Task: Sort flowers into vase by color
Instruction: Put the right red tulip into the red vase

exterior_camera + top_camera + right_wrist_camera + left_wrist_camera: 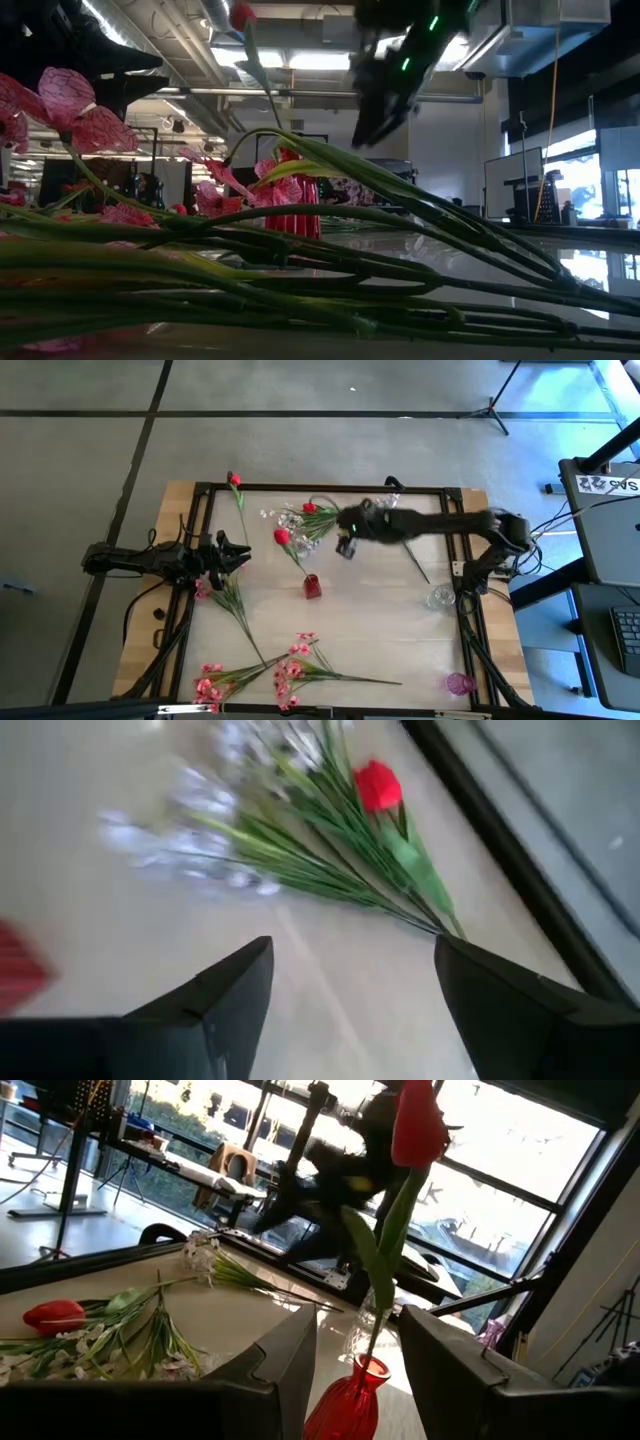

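Right end effector (pixel 350 990), wide and empty, hovers over the white sprigs (pixel 215 840) and red tulip (pixel 378 786).

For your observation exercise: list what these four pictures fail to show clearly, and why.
- Low view: the red vase is mostly hidden by green stems lying close to the camera.
- Right wrist view: the white sprigs are blurred.
- High view: the clear vase and purple vase are too small to tell their contents.

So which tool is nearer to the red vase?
The right tool, open above the table, just up and right of the red vase. The left tool waits open, farther away at the left.
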{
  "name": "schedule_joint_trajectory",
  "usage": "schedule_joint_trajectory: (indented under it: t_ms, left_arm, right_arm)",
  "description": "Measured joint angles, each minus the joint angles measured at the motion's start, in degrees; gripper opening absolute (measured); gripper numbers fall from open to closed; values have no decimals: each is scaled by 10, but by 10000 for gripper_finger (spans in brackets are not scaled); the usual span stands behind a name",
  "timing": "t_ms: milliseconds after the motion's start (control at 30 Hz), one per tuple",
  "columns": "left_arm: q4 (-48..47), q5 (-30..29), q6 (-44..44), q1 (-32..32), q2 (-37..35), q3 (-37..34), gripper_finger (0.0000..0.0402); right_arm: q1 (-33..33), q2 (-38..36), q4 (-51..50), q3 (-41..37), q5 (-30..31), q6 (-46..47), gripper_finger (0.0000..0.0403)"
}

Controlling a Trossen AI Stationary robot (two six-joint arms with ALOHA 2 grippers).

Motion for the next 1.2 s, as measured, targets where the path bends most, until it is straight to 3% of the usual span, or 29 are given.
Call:
schedule_joint_trajectory:
  t_ms: [233, 433, 667, 800, 1033, 1200]
  left_arm:
    - [0, 0, 0, 0, 0, 0, 142]
    - [0, -1, 0, 0, 0, 0, 142]
    - [0, -10, 0, 0, 0, 0, 142]
    - [0, -10, 0, 0, 0, 0, 142]
    - [0, -10, 0, 0, 0, 0, 142]
    - [0, -10, 0, 0, 0, 0, 142]
  right_arm:
    - [-155, 110, 71, 26, -98, -108, 229]
    - [-213, 183, 71, 63, -142, -158, 194]
    - [-238, 224, 78, 85, -178, -201, 163]
    - [-241, 230, 70, 85, -235, -216, 150]
    - [-240, 230, 53, 84, -259, -216, 147]
    - [-226, 217, 46, 84, -243, -216, 149]
